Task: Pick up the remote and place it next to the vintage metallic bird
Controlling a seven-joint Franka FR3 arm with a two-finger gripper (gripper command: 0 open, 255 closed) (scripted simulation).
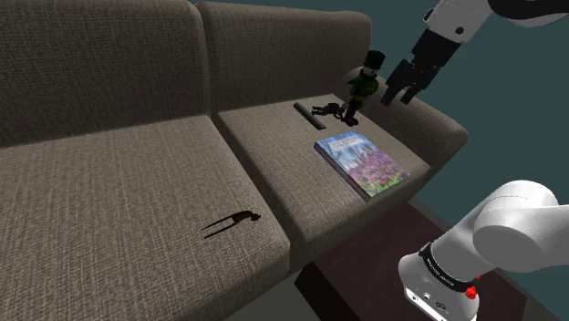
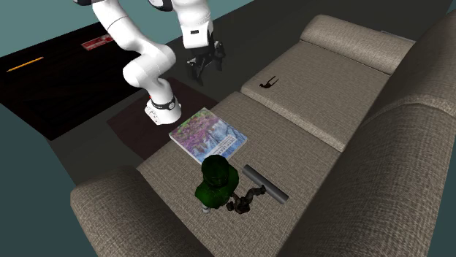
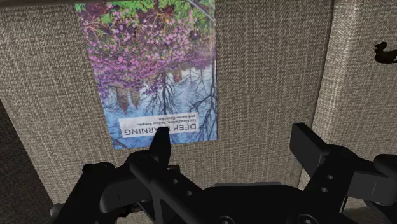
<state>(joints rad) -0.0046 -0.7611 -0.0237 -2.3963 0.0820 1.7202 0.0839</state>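
Note:
The remote is a dark slim bar lying on the sofa's end cushion, close to the backrest. A thin dark bird-like figure lies on the neighbouring seat cushion, well away from the remote. My black gripper hangs in the air above the end cushion's front part, near the book. Its fingers stand wide apart with nothing between them. The remote is a good way from the gripper, towards the backrest.
A book with a purple flowery cover lies flat on the end cushion. A green figure and a small dark figurine stand right beside the remote. The sofa's armrest bounds that end.

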